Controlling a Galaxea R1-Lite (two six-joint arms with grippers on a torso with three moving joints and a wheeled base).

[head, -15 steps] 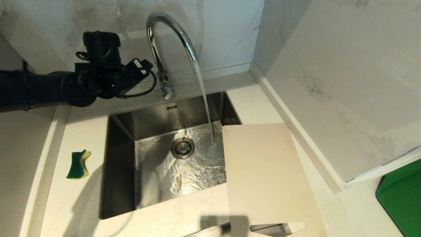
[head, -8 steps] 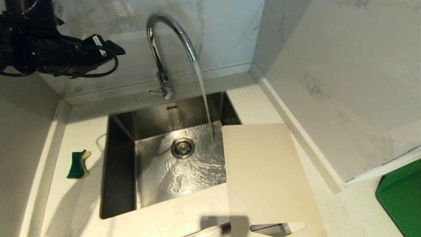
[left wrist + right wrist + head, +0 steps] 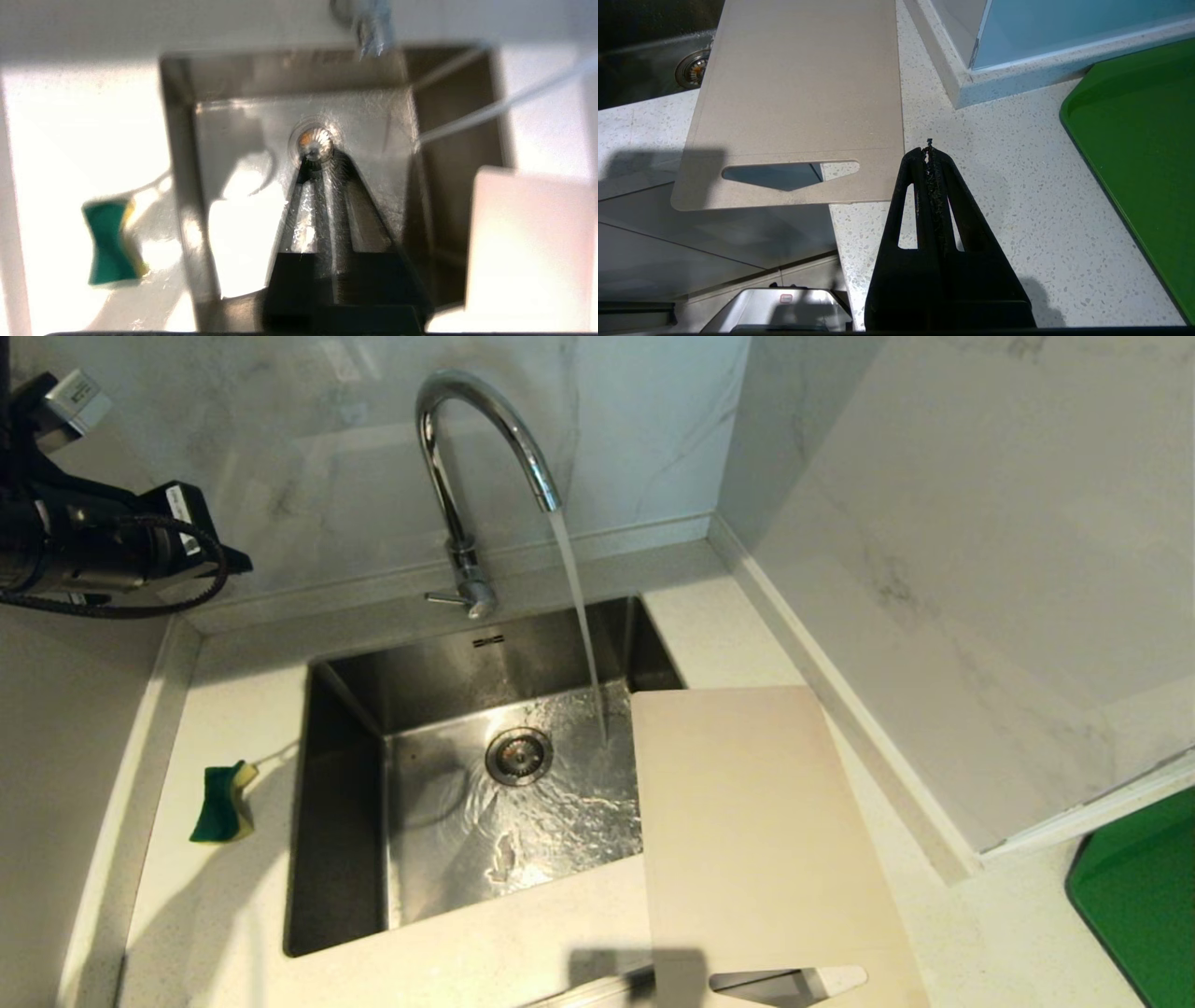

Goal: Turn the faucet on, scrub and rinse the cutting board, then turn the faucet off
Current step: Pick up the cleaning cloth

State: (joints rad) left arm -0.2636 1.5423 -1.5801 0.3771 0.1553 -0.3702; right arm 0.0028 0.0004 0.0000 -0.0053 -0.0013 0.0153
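Sponge [image 3: 222,803]: green with a yellow layer, lying on the counter left of the sink, apart from its rim
Sink [image 3: 345,821]: steel basin set in the counter; round drain [image 3: 518,755] in its wet floor
Counter [image 3: 215,915]: pale speckled stone
Green board [image 3: 1139,887]: flat, far right on the counter
Wall [image 3: 934,476]: pale marble panels

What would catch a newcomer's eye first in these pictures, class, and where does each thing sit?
Water pours from the chrome faucet at the back of the counter into the steel sink. The beige cutting board lies over the sink's right edge, dry. A green and yellow sponge sits on the counter left of the sink, while the left gripper hangs shut, high above.
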